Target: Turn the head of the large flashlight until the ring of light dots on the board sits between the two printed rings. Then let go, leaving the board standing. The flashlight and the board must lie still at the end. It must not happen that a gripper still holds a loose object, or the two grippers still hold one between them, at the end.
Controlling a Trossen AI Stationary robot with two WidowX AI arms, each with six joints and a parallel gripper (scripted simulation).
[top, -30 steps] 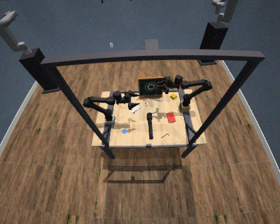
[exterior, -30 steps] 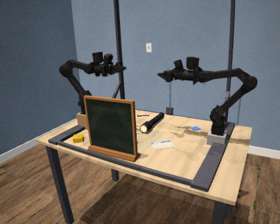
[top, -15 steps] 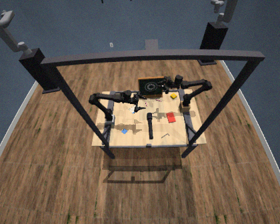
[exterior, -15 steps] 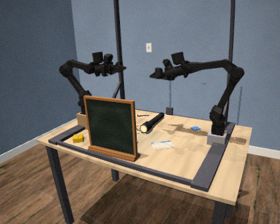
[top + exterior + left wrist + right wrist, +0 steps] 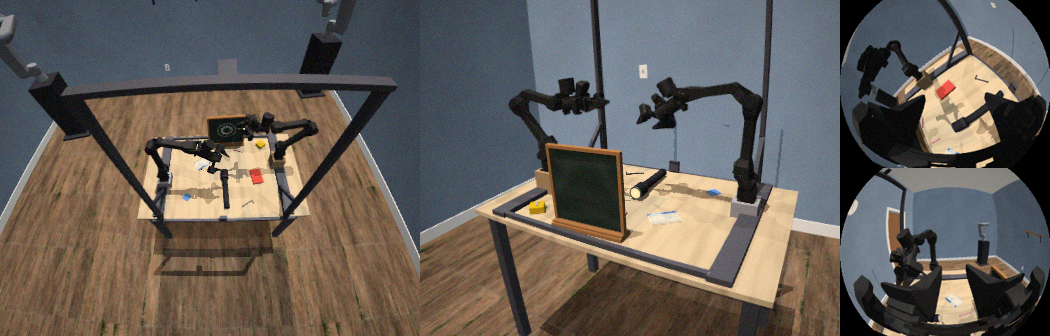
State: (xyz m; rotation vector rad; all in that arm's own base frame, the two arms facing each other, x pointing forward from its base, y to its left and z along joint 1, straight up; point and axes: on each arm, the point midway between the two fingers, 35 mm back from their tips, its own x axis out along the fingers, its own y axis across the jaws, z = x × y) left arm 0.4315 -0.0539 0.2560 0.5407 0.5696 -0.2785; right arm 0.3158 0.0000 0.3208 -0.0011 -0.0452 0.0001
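The large black flashlight [image 5: 225, 187] [image 5: 648, 184] lies on the table top, its lit head toward the board; it also shows in the left wrist view [image 5: 976, 115]. The green board [image 5: 226, 129] [image 5: 586, 189] with a wooden frame stands upright at the table's far edge, with a ring of light dots on its face. My left gripper [image 5: 222, 152] [image 5: 646, 114] is open and empty, high above the table between the flashlight and the board [image 5: 945, 115]. My right gripper [image 5: 246, 131] [image 5: 602, 102] hangs high above the board; its fingers stand partly apart with nothing between them.
A yellow block [image 5: 260, 144], a red block [image 5: 256, 175], a white packet [image 5: 664, 218], a small blue piece [image 5: 713, 192] and a hex key [image 5: 248, 203] lie on the table. A wooden block [image 5: 277, 161] sits by the right arm's base. A grey rail [image 5: 620, 248] borders the table.
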